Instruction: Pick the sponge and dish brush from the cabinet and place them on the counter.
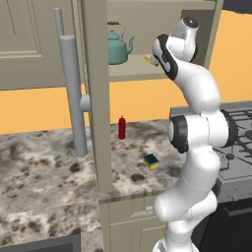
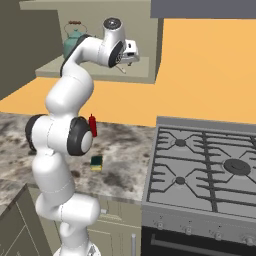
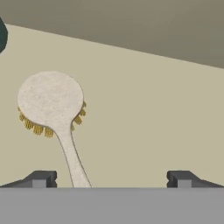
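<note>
Cream-coloured and slim, the dish brush [image 3: 52, 105] is lying flat on the beige shelf [image 3: 153, 109] inside the cabinet [image 1: 96, 98], directly under the gripper [image 3: 111, 179], which is hovering over it with its jaws spread wide and holding nothing. Seen along the gripper, the handle is passing just inside the left fingertip [image 3: 41, 178], well off the midline between the two tips, and the round head with its yellowish bristles is lying farther out, ahead and to the left. The brush's long axis is running roughly away from the gripper, leaning slightly left. For a clean grasp, the gripper probably needs to shift left so the handle sits between the fingertips. Far below the gripper, the sponge [image 1: 151, 161] is already resting on the speckled stone desk [image 1: 44, 162], near a red bottle [image 1: 121, 128]. To the left of the brush, on the shelf, a teal kettle [image 1: 118, 47] is standing.
</note>
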{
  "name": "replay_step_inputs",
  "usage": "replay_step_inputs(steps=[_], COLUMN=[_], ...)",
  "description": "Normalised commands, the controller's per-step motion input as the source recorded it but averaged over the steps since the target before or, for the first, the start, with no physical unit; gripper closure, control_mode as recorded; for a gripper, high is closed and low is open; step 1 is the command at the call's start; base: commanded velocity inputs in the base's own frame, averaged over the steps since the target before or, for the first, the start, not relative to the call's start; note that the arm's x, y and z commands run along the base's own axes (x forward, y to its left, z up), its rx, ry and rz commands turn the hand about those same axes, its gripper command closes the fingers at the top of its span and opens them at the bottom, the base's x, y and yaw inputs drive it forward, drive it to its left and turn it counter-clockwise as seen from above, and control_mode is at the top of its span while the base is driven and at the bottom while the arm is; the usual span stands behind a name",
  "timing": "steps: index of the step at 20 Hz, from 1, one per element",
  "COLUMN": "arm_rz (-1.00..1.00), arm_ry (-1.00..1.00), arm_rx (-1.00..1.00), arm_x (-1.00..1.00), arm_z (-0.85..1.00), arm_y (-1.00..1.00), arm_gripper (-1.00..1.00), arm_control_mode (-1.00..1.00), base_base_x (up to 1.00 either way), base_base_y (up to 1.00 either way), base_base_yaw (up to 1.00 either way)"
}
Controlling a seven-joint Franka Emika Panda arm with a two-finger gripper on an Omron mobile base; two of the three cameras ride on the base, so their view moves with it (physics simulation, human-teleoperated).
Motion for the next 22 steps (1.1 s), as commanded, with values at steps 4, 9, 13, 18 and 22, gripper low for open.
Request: replay_step_inputs(steps=[4, 9, 13, 18, 22], arm_rz=[0.0, 0.0, 0.0, 0.0, 0.0], arm_ry=[0.06, 0.05, 0.02, 0.01, 0.0], arm_rx=[0.0, 0.0, 0.0, 0.0, 0.0], arm_x=[0.04, 0.0, 0.0, -0.08, -0.27], arm_z=[-0.25, -0.25, -0.25, -0.29, -0.25], arm_y=[0.0, 0.0, 0.0, 0.0, -0.06], arm_gripper=[1.0, 1.0, 1.0, 1.0, 1.0], arm_control_mode=[-1.0, -1.0, -1.0, -1.0, -1.0], base_base_x=[0.0, 0.0, 0.0, 0.0, 0.0], base_base_y=[0.0, 0.0, 0.0, 0.0, 0.0], base_base_yaw=[0.0, 0.0, 0.0, 0.0, 0.0])
